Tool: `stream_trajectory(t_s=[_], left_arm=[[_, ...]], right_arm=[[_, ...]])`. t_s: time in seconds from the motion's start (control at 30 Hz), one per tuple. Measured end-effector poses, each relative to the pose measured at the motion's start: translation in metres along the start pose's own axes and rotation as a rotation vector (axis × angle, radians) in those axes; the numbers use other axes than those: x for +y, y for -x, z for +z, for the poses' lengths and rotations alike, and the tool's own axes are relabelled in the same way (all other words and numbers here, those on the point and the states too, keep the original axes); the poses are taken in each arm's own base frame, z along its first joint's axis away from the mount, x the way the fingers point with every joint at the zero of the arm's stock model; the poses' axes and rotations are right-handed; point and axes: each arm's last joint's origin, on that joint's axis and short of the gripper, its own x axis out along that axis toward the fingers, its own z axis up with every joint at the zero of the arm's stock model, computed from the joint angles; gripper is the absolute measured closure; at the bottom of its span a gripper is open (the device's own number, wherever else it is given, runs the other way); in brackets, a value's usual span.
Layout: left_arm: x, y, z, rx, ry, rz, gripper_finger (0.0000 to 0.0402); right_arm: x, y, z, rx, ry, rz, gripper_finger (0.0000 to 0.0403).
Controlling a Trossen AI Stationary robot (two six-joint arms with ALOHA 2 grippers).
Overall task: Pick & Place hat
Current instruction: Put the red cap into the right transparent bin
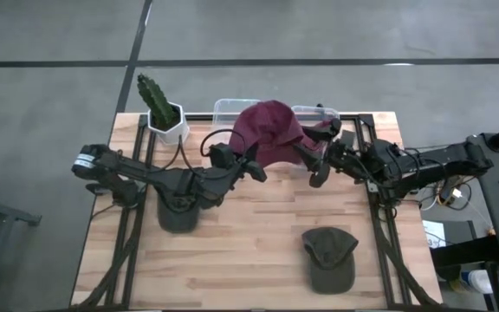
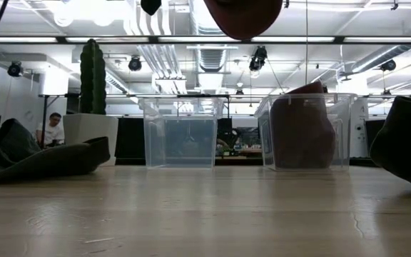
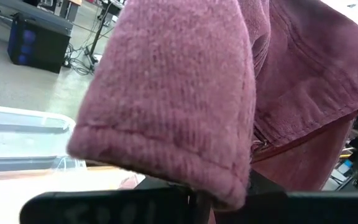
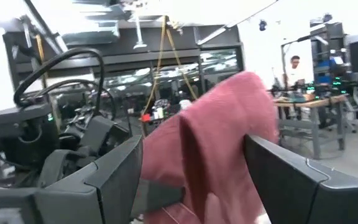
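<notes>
Two green hats (image 1: 329, 257) wait nearer the front edge. The left arm holds the maroon hat (image 1: 271, 134) aloft near the back edge bins (image 1: 232, 110): left gripper (image 1: 256, 167) clamped on it, right gripper still open around it. Only the right gripper's grip and the drop are left, I'd guess.

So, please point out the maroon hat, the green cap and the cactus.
maroon hat (image 1: 271, 130), high view, on its crown.
green cap (image 1: 329, 258), high view, middle of its top.
cactus (image 1: 155, 97), high view, on its stem.
</notes>
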Motion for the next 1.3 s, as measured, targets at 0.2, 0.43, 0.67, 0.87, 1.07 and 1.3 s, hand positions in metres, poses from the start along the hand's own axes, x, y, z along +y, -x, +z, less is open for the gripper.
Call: stream_trajectory(t_s=[0.2,0.43,0.67,0.87,1.07,1.3], left_arm=[[0.0,0.0,0.0,0.001,-0.014,0.001,0.0371],[0.0,0.001,-0.001,0.002,-0.017,0.0,0.0371],[-0.006,0.008,0.004,0.0,-0.064,-0.017,0.0371],[-0.008,0.012,0.015,-0.01,-0.073,-0.027,0.0371],[-0.008,0.013,0.021,-0.024,-0.068,-0.023,0.0371],[-0.011,0.013,0.023,-0.024,-0.035,-0.055,0.0371]], right_arm=[[0.014,-0.021,0.008,0.021,0.045,0.075,0.0131],[0.021,-0.05,0.008,0.169,0.134,-0.022,0.0131],[0.022,-0.059,0.006,0.314,0.221,-0.147,0.014],[0.017,-0.049,0.005,0.335,0.205,-0.181,0.0148],[0.009,-0.034,0.005,0.325,0.142,-0.189,0.014],[0.01,-0.033,0.0,0.286,0.068,-0.136,0.0129]])
